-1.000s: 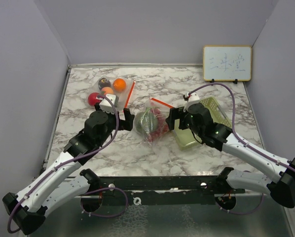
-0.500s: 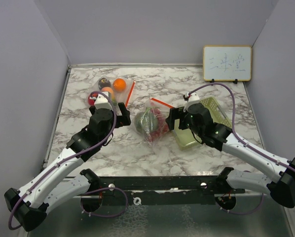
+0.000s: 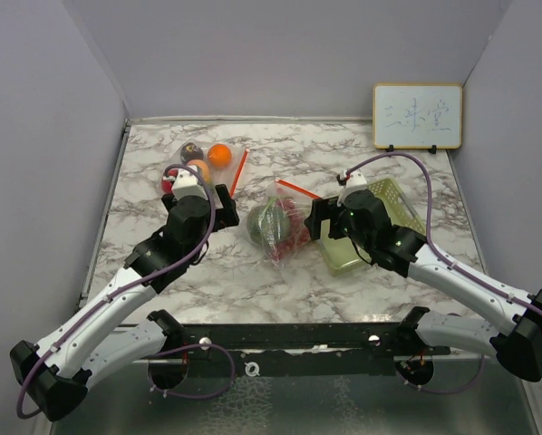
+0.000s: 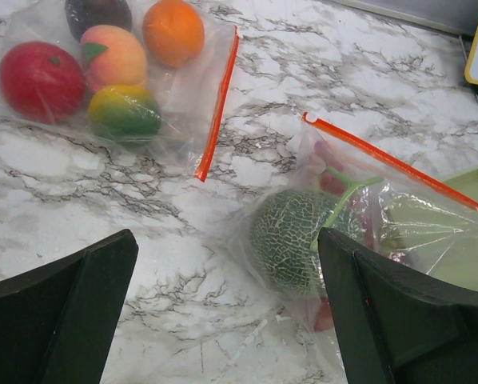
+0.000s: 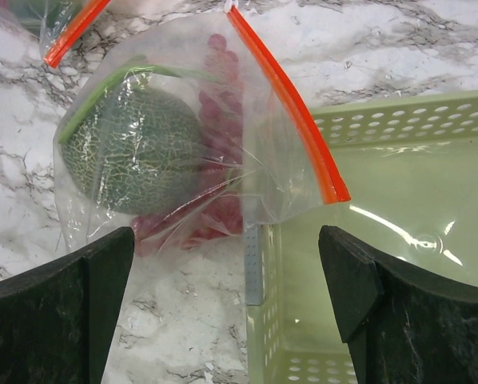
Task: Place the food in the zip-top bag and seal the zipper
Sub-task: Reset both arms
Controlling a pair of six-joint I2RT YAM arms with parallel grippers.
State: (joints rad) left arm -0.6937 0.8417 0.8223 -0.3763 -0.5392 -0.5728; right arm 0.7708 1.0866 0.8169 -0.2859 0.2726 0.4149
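Melon lies in a zip-top bag; left fingers and right fingers gape empty; whiteboard writing illegible.

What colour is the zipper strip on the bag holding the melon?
The zipper is orange-red, shown best in the right wrist view.

On the bench, the left bag lies far back, holding the apple, peach and orange. Right of it and nearer, the right bag holds the melon, with the grapes seemingly beside and partly beneath it. This bag's corner overlaps the basket to its right.
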